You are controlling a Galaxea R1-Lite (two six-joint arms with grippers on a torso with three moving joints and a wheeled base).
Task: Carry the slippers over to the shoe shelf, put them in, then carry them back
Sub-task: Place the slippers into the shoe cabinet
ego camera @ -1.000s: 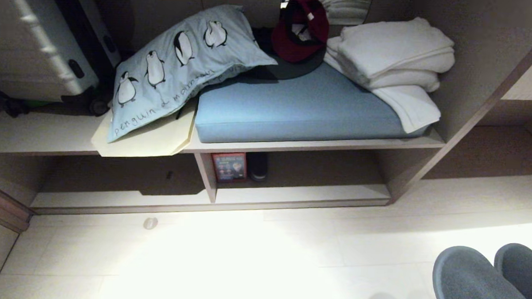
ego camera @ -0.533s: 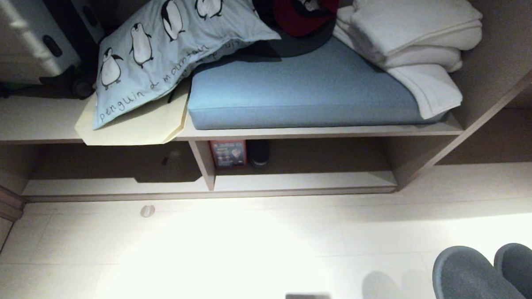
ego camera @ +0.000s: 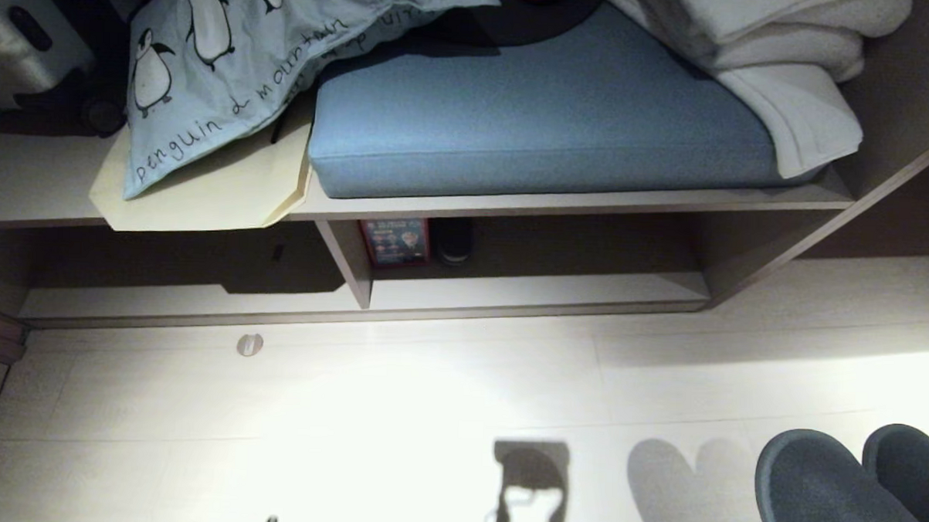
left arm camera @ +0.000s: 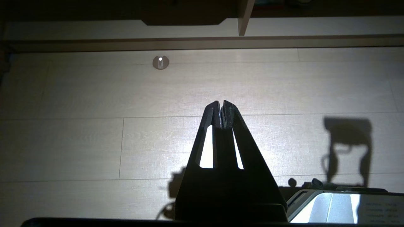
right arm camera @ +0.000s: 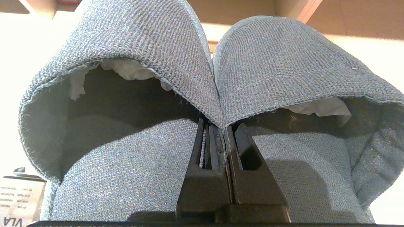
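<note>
The two grey-blue ribbed slippers [ego camera: 827, 490] hang side by side over the pale floor at the lower right of the head view, toes toward the unit. In the right wrist view my right gripper [right arm camera: 221, 129] is shut on the slippers [right arm camera: 151, 56], pinching their two inner edges together. The shoe shelf [ego camera: 533, 288] is the low compartment right of the short upright divider [ego camera: 348, 261], ahead and to the left of the slippers. My left gripper [left arm camera: 221, 105] is shut and empty, pointing over the bare floor in front of the shelf's base board [left arm camera: 284, 25].
A blue cushion [ego camera: 531, 116], a penguin pillow [ego camera: 233, 36] and folded white towels [ego camera: 788, 71] fill the taller shelf above. A red card [ego camera: 394, 241] and a dark object [ego camera: 453, 241] stand at the back of the low compartment. A round stopper [ego camera: 250, 345] sits on the floor.
I have moved forward, so the shelf unit sits higher in the picture and more floor shows. Shadows of the grippers have come into view; the slippers keep their place.
</note>
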